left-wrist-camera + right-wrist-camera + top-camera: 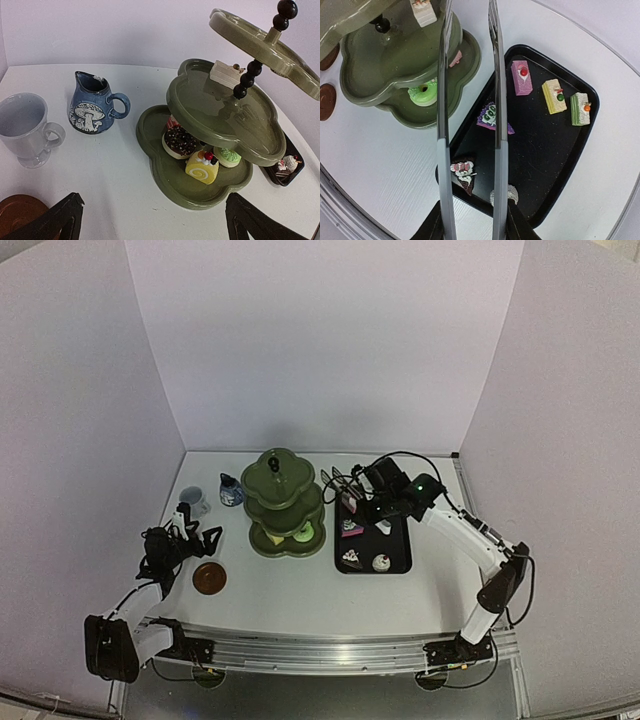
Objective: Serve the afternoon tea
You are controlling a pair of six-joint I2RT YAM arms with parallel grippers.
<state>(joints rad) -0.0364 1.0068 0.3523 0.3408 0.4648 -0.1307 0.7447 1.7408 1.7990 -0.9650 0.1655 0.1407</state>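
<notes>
The olive-green three-tier stand holds a chocolate donut, a yellow roll and a green cake on its bottom tier, and a white slice on the middle tier. A white mug and a blue pot stand to its left. My left gripper hangs open beside a brown coaster. My right gripper is shut on the metal tongs, above the tray's left edge. The tongs' tips run out of view. Pink, yellow and green cakes lie in the tray.
The black tray sits right of the stand with a purple wedge and a chocolate wedge near its left rim. Two brown coasters show beyond the stand. White walls close in the table on three sides.
</notes>
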